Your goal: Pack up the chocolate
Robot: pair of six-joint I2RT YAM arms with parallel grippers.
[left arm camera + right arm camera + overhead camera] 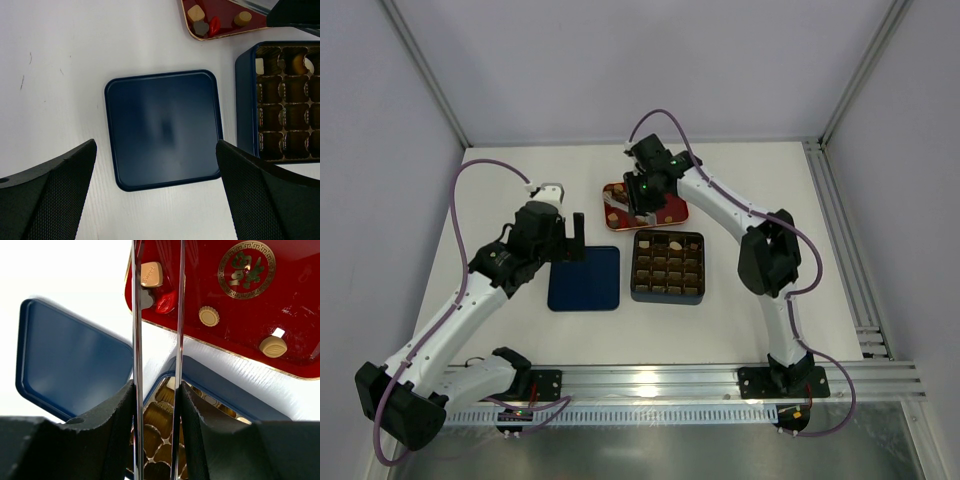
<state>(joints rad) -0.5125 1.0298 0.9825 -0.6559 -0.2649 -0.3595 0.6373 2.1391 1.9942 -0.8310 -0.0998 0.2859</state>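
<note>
Left gripper, fingers wide apart, above flat dark-blue square lid on white table; right gripper clamped on thin metal tweezers; small tan chocolate pieces mostly on red rectangular tray; few in gridded blue-walled box.

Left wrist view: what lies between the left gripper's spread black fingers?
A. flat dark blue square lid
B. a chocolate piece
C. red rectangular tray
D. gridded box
A: the flat dark blue square lid fills the gap between the fingers of the left gripper; the red rectangular tray and gridded box sit off to the upper right.
</note>
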